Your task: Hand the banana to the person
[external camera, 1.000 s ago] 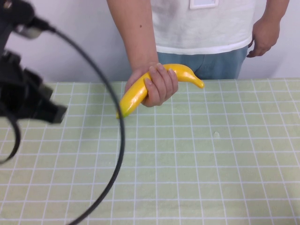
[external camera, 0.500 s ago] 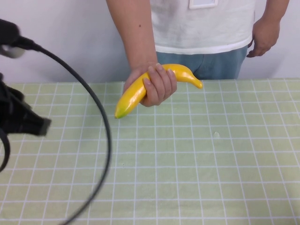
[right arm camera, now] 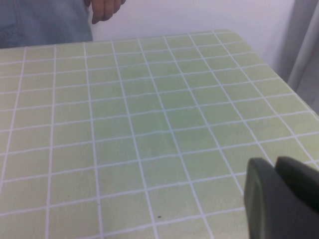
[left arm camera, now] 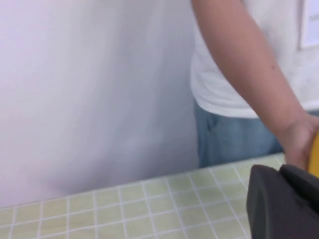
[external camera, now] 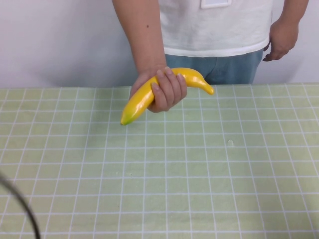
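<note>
The person (external camera: 214, 25) stands behind the table in a white T-shirt and blue jeans. The person's hand (external camera: 167, 89) is wrapped round the middle of the yellow banana (external camera: 142, 99) and holds it just above the table's far edge, greenish tip toward the left. My left gripper (left arm camera: 281, 172) is shut and empty, well to the left of the banana and outside the high view. A sliver of the banana (left arm camera: 315, 154) and the person's forearm (left arm camera: 249, 69) show in its wrist view. My right gripper (right arm camera: 276, 162) is shut and empty, low over the table's right part.
The table (external camera: 199, 174) has a green checked cloth with white lines. A black cable (external camera: 22, 206) curves in at the high view's bottom left corner. The person's other hand (external camera: 281, 37) hangs at the far right. A white wall is behind.
My left arm has drawn back to the left and left the high view; only its cable shows. The person's hand still holds the banana, shifted slightly left.
</note>
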Tool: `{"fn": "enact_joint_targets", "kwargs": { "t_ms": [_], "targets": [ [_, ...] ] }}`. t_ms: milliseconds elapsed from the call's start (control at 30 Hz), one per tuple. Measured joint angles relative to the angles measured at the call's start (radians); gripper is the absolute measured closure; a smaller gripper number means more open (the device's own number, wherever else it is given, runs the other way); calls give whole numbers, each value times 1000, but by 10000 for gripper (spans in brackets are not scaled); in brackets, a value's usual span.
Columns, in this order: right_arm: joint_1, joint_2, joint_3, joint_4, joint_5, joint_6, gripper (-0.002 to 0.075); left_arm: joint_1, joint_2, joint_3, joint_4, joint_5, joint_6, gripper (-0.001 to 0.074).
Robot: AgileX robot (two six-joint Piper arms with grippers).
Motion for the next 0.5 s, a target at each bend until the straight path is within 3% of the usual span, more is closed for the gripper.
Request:
{"fn": "enact_joint_targets", "kwargs": {
  "t_ms": [133,267,500],
  "targets": [
    [0,0,0,0,0,0,735,110,-175,205,-63,-123,9,731],
    [0,0,0,0,0,0,735,205,-349,375,-77,-139,-26,731],
    [0,0,0,0,0,0,735,261,-582,599,-102,-111,-75,731]
  ]
}}
